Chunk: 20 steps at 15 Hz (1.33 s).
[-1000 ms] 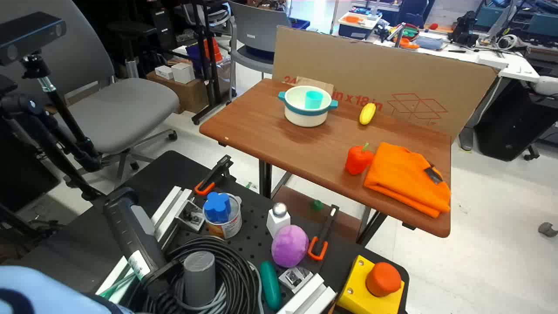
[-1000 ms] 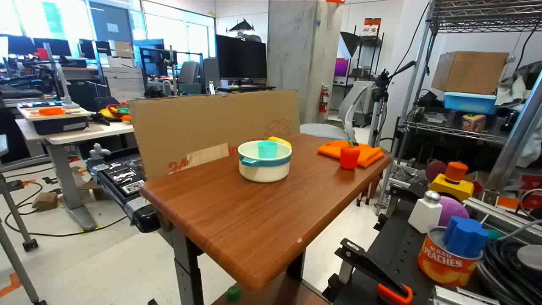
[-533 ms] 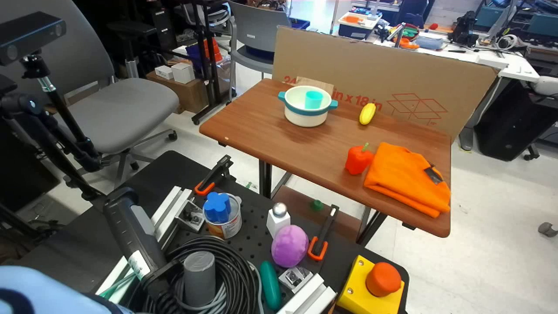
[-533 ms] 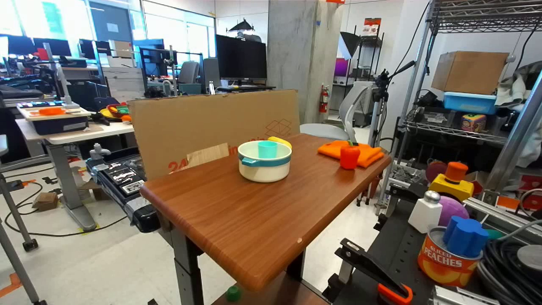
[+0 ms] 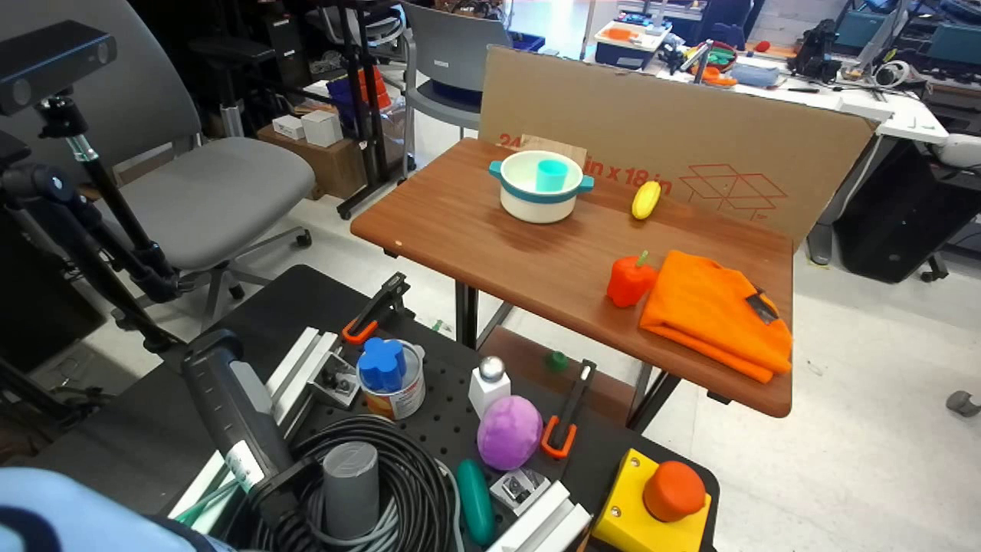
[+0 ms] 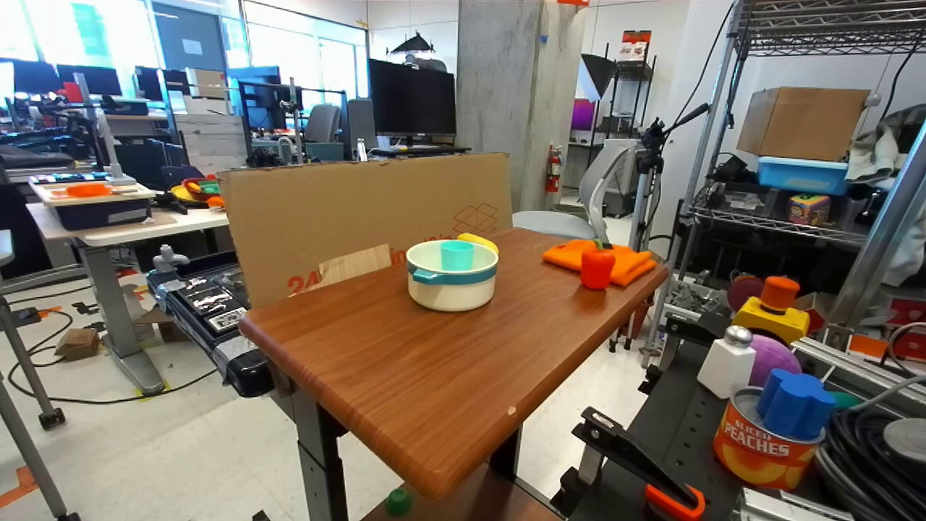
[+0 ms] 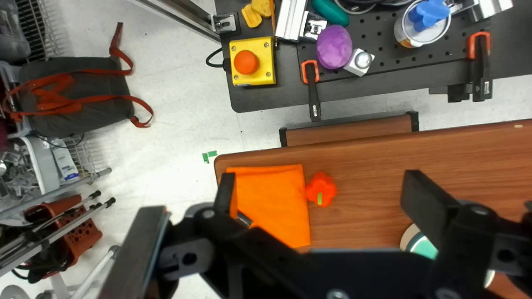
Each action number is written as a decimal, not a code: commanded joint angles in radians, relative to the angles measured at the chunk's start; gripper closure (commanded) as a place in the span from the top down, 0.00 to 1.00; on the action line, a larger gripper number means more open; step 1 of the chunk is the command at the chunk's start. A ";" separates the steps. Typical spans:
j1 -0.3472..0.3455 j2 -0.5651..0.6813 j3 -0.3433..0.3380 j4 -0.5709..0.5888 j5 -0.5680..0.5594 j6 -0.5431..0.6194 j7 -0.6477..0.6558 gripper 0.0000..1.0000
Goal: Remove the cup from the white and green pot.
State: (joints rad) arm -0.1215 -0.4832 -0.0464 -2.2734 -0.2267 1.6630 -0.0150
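Observation:
The cup [image 5: 551, 176] is a small teal-green tumbler. It stands upright inside the white and green pot [image 5: 539, 210] on the brown table. The cup [image 6: 457, 255] and the pot [image 6: 451, 295] also show in an exterior view, the cup's rim a little above the pot's. The pot is white outside with a teal band and handles. In the wrist view, my gripper [image 7: 319, 182] is open and empty, high above the table. Its right finger covers most of the pot [image 7: 411, 237], but part of the cup can be made out there. The gripper is outside both exterior views.
An orange cloth [image 5: 716, 314], a red-orange pepper [image 5: 630, 281] and a yellow object [image 5: 646, 200] lie on the table [image 5: 490, 249]. A cardboard sheet [image 5: 667, 126] stands upright along the back edge. A black cart [image 5: 437, 452] with clamps, a can and cables stands in front.

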 commanded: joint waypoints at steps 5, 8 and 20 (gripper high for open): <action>0.077 0.426 0.052 0.332 0.075 -0.074 0.078 1.00; 0.114 0.581 0.069 0.440 0.105 -0.054 0.075 1.00; 0.213 0.936 0.094 0.594 0.094 0.185 0.085 1.00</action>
State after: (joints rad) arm 0.0880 0.4112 0.0498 -1.7035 -0.1301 1.7668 0.0754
